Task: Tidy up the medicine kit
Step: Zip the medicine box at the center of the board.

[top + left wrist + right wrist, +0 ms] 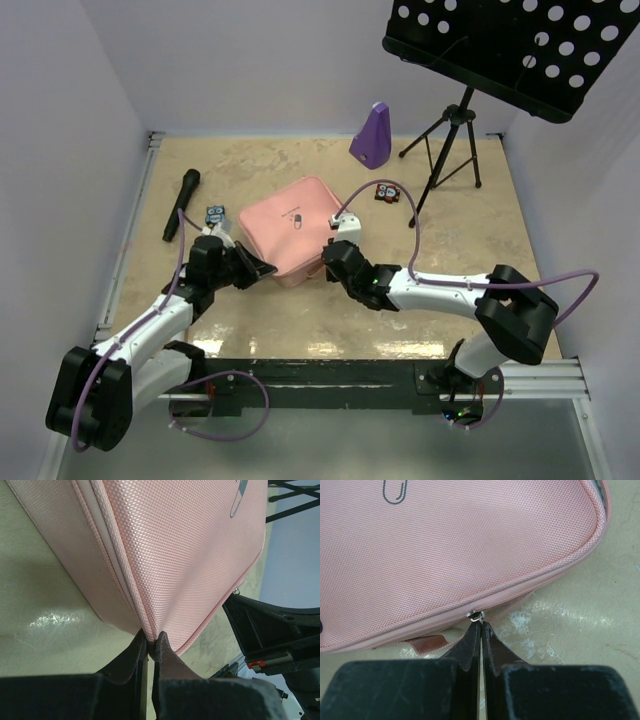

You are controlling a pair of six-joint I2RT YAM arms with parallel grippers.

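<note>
The pink medicine kit [293, 226] lies flat mid-table with its lid down, pill logo up. My left gripper [264, 268] is at its near-left corner. In the left wrist view the fingertips [152, 643] are shut, pinching the case's corner seam [148, 625]. My right gripper [331, 257] meets the near-right edge. In the right wrist view it [481, 626] is shut on the pull of the silver zip slider [476, 615], which sits on the zip line of the kit [460, 550]. A brown tab [427, 643] sticks out under the edge, left of the fingers.
A purple metronome-shaped object [372, 135] stands at the back. A music stand's tripod [447, 150] and black perforated tray [520, 45] are back right. A black microphone [181, 204] and a small blue item [215, 214] lie left; a small red item [387, 193] lies right of the kit.
</note>
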